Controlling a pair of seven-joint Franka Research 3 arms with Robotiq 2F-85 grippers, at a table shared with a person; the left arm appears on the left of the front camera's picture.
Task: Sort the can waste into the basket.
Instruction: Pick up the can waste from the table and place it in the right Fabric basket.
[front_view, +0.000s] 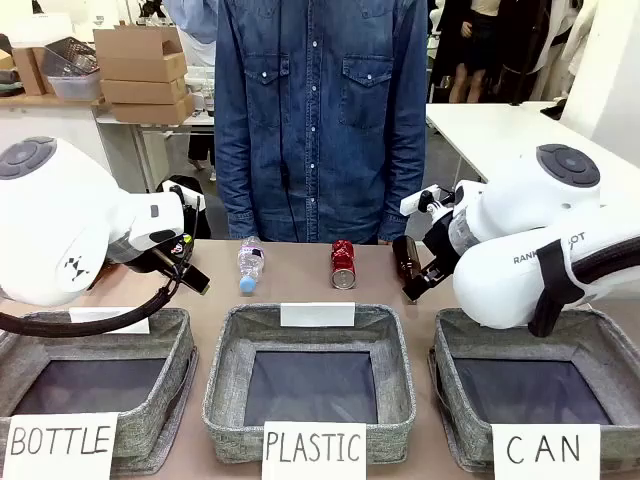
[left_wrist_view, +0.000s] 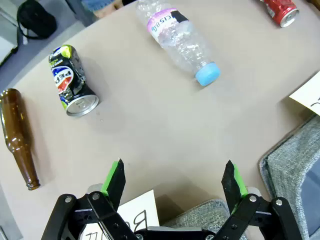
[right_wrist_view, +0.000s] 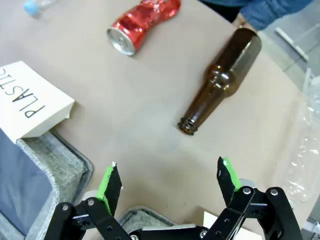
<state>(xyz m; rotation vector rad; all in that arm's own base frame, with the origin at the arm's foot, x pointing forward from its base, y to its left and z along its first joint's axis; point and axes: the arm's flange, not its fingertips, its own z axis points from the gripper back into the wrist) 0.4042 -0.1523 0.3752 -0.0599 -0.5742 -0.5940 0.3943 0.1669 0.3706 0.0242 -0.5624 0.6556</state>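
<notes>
Two cans await sorting, and neither is in the CAN basket (front_view: 452, 420), which sits at the robot's right end of the bench (front_view: 295, 285) with its dark bottom bare.

Red can (right_wrist_view: 142, 22): dented, on its side at mid-bench beyond the PLASTIC basket (front_view: 225, 400), near but apart from a brown bottle (right_wrist_view: 225, 80).

Dark can (left_wrist_view: 71, 80): on its side toward the left end, between a second brown bottle (left_wrist_view: 17, 135) and the clear plastic bottle (left_wrist_view: 180, 37).

Left fingers (left_wrist_view: 116, 180): spread wide, holding nothing, above bare bench. Right fingers (right_wrist_view: 109, 182): likewise.

Assessment: the task stands at its opening step, the approach before a first grasp. The right arm looks better placed for the red can. The next move calls for it to reach forward, lower one finger on each side of the can's body, close, and carry the can to the CAN basket, keeping clear of the bottle.
</notes>
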